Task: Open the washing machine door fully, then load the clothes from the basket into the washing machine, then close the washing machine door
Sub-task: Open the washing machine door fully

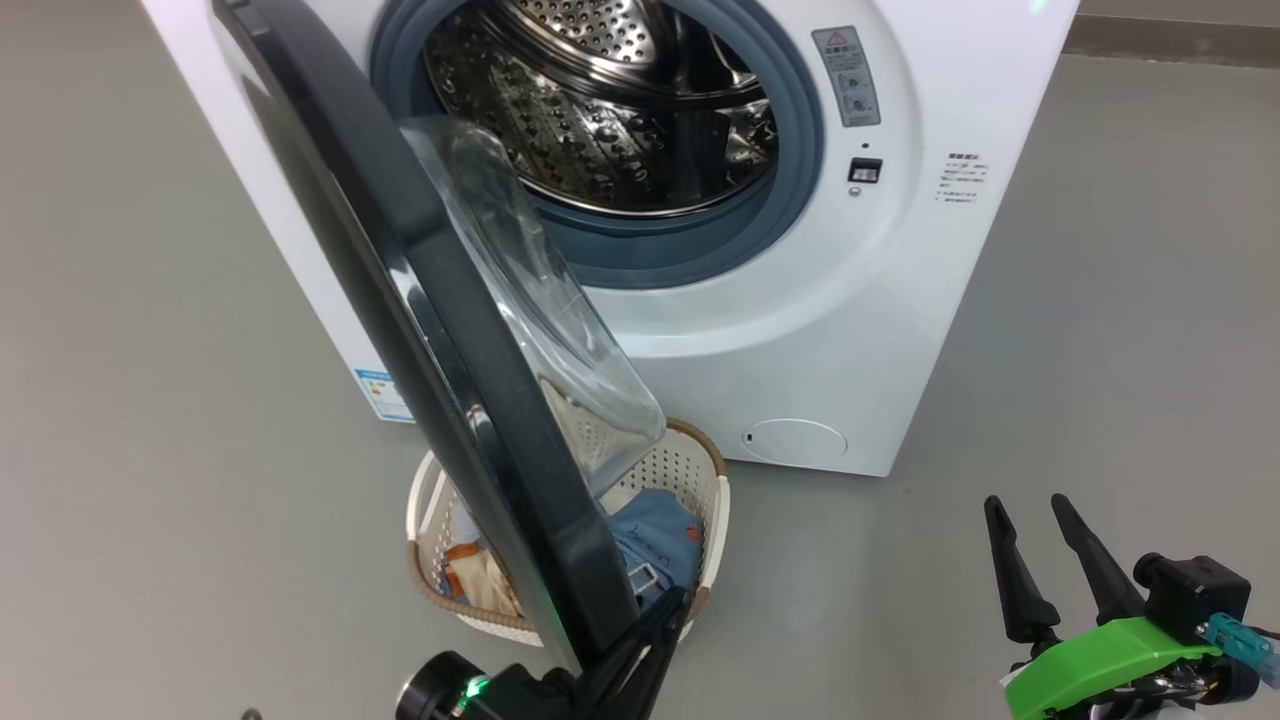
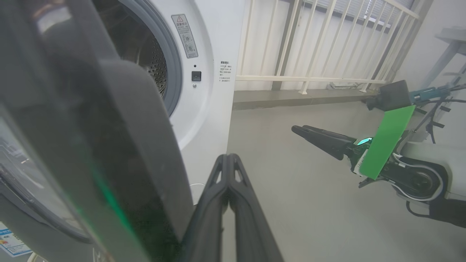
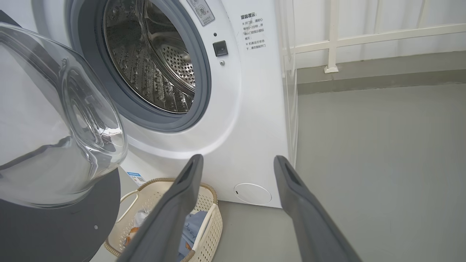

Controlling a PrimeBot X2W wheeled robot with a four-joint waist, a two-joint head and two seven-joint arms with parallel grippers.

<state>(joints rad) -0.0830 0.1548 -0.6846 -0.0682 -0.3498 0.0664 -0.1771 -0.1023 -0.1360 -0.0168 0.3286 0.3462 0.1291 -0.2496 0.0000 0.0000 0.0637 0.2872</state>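
washing machine door (image 1: pixel 430 330) | head view: seen swung open at 8 o'clock of the washing machine (image 1: pixel 800 330), basket (image 1: pixel 715 490) of clothes (image 1: pixel 655 530) partly hidden under it at 6 o'clock | left wrist view: left gripper (image 2: pixel 228 157) seen squeezed shut, nothing held, door at its 9 o'clock | right wrist view: right gripper (image 3: pixel 236 158) spread wide, nothing held, basket at its 7 o'clock

The washer (image 3: pixel 251 127) carries a Chinese notice (image 3: pixel 253 32) headed 温馨提示. A grey sticker (image 1: pixel 846 76) shows a warning triangle. The blue label (image 1: pixel 383 393) is unreadable.
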